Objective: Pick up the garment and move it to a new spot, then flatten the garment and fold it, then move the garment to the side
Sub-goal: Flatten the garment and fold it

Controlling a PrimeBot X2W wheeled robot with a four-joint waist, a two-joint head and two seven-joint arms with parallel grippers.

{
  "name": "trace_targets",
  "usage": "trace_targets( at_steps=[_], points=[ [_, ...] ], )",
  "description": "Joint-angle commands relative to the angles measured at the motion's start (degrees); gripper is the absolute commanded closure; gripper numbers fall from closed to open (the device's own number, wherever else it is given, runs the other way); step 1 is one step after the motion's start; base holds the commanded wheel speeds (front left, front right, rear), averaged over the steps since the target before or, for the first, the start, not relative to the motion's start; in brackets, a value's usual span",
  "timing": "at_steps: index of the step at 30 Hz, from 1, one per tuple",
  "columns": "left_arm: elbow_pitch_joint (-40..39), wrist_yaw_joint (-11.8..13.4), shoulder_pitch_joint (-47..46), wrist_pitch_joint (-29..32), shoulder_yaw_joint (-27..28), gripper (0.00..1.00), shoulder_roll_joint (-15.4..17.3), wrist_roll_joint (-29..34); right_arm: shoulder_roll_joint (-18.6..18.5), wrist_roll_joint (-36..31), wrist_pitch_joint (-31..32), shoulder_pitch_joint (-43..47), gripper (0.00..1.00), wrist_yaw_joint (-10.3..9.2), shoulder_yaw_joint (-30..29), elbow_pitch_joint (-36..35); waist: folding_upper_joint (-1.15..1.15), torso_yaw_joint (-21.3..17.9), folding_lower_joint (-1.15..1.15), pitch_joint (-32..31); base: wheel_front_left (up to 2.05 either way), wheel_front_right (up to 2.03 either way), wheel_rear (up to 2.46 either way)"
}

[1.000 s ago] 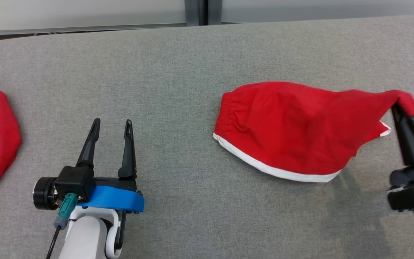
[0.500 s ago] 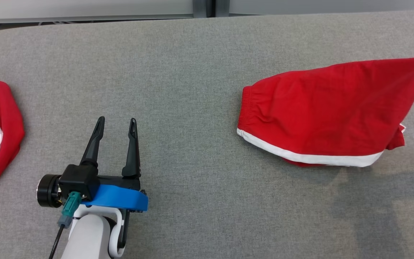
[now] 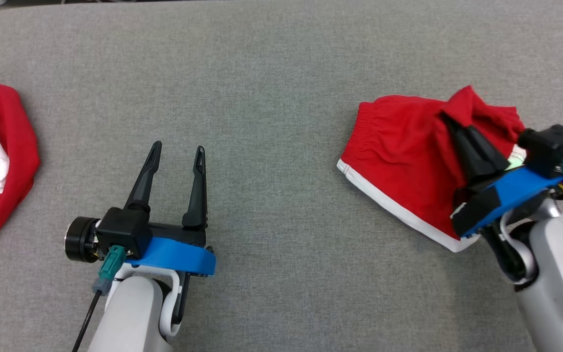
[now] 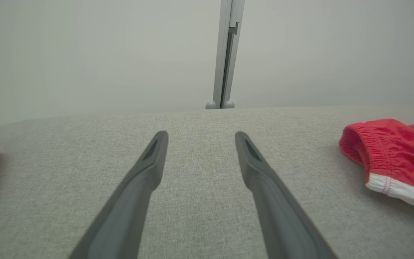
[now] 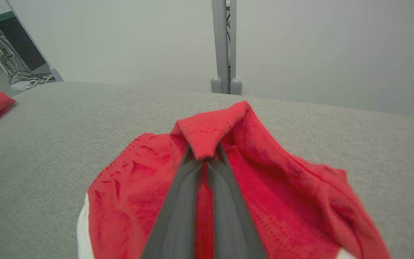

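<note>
While I scan the grey bench (image 3: 271,73) from left to right, a second red and white cloth (image 3: 3,161) lies bunched at its left edge, well apart from the work. Next is my left gripper (image 3: 178,146), near the front edge and left of centre. Its two dark fingers are spread wide with nothing between them, over bare bench.

Towards the right edge lies the garment (image 3: 399,161), a pair of red shorts. Its gathered elastic waistband faces the centre and a white band runs along the near hem. Most of it rests on the bench, but its right part is pulled up into a peak. My right gripper (image 3: 450,122) is pinched tight on that peak, with a fold of red cloth caught between the fingertips.

I judge the shorts to be light, soft and limp. From a single hold they would likely sag, drag and crease, and thin cloth could slip from a shallow pinch. The waistband corners or the white-trimmed hem look like firmer holds, one in each gripper for flattening.
</note>
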Motion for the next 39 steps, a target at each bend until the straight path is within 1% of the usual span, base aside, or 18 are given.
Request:
trace_targets(
  at_steps=[1,2,3,4,7,11,14,17,22,26,31,39],
  points=[
    [0.11,-0.05,-1.31,-0.26,-0.13,0.0,-0.08,0.01,0.51,0.53,-0.98,-1.58,1.0,0.01,0.87,2.31,-0.01,0.44,-0.01,0.39,0.0,0.0,0.0],
    [0.19,-0.03,-1.29,-0.26,-0.14,0.0,-0.1,-0.07,0.76,0.48,-1.99,-2.42,1.0,0.01,1.51,3.85,-0.01,0.52,-0.01,0.43,0.0,0.0,0.0],
    [0.27,-0.01,-1.24,-0.26,-0.14,0.0,-0.12,-0.12,1.2,0.82,-3.15,-2.96,0.66,0.01,2.17,5.22,-0.01,0.59,-0.01,0.4,0.0,0.0,0.0],
    [0.32,0.05,-1.14,-0.26,-0.09,0.0,-0.13,-0.19,1.58,0.98,-4.29,-3.15,0.0,0.01,2.8,6.38,-0.01,0.62,-0.01,0.33,0.0,0.0,0.0],
    [0.5,0.24,-0.48,-0.26,0.02,0.0,-0.17,-0.28,1.63,0.81,-8.67,-2.29,0.0,0.01,4.18,7.75,-0.01,0.61,-0.01,-0.28,0.0,0.0,0.0],
    [0.64,0.39,0.77,-0.26,0.55,0.0,-0.16,-0.34,0.9,0.08,-13.3,1.29,0.0,0.01,4.54,5.53,-0.01,0.09,-0.01,-1.57,0.0,0.0,0.0],
    [0.62,0.42,1.57,-0.26,1.25,0.0,0.05,-0.19,0.47,-0.58,-14.97,4.86,0.0,0.01,2.64,1.89,-0.01,-0.67,-0.01,-2.75,0.0,0.0,0.0],
    [0.32,0.69,2.37,-0.26,2.09,0.0,0.42,-0.04,0.6,-1.77,-15.67,9.07,0.0,0.01,-0.96,-2.07,-0.01,-1.49,-0.01,-3.89,0.0,0.0,0.0],
    [-0.19,1.19,3.88,-0.26,3.27,0.0,0.97,0.34,2.43,-3.92,-15.8,15.74,0.0,0.01,-8.86,-6.68,-0.01,-2.6,-0.01,-6.19,0.0,0.0,0.0],
    [-0.6,1.29,5.22,-0.26,3.78,0.0,1.51,0.52,3.75,-5.39,-14.53,19.81,0.0,0.01,-13.21,-9.1,-0.01,-3.27,-0.01,-7.81,0.0,0.0,0.0],
    [-0.76,1.12,6.35,-0.26,3.81,0.0,2.06,0.58,5.48,-6.57,-12.73,22.68,0.0,0.01,-15.31,-12.09,-0.01,-3.71,-0.01,-8.6,0.0,0.0,0.0],
    [-0.58,1.09,6.51,-0.26,3.44,0.0,2.17,0.58,6.88,-7.32,-11.28,23.69,0.0,0.01,-15.97,-14.18,-0.01,-3.82,-0.01,-8.89,0.0,0.0,0.0]
  ],
)
